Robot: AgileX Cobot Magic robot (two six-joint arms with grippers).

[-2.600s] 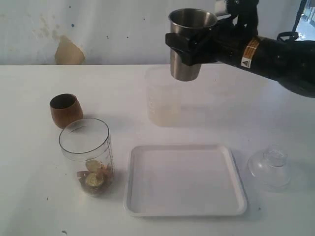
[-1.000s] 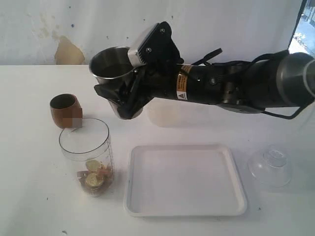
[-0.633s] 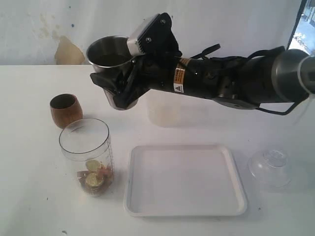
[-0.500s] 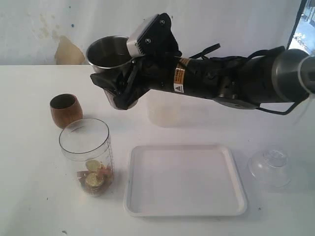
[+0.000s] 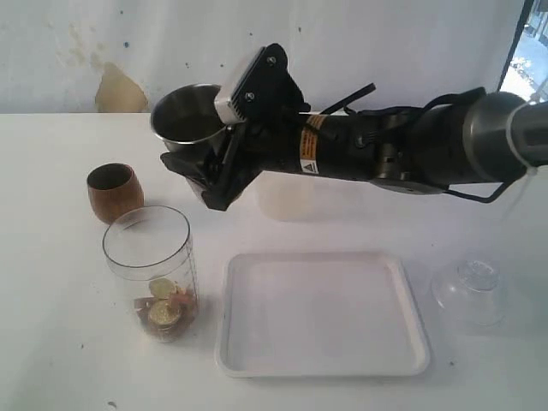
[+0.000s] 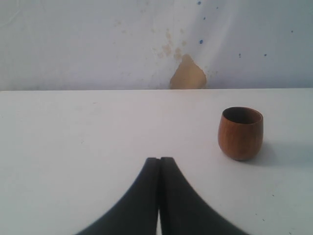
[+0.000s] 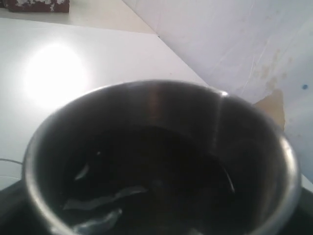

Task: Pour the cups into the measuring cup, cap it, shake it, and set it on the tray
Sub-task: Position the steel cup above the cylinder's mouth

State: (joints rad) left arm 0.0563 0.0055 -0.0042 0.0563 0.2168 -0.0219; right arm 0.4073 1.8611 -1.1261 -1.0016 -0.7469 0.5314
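Now the right arm has swung the steel tumbler [image 5: 183, 113] from mid-bench over to the left. It hangs above and behind the measuring cup [image 5: 151, 272], barely tilted and not yet over the mouth. The right fingers [image 5: 219, 192] grip the tumbler's body, and the wrist view shows contents still inside. So the pour looks like it's next. The measuring cup stands just left of the tray [image 5: 229, 342] with a few bits at the bottom. The left fingers [image 6: 146, 196] are pressed together, holding nothing, and face the wooden cup [image 6: 240, 133].
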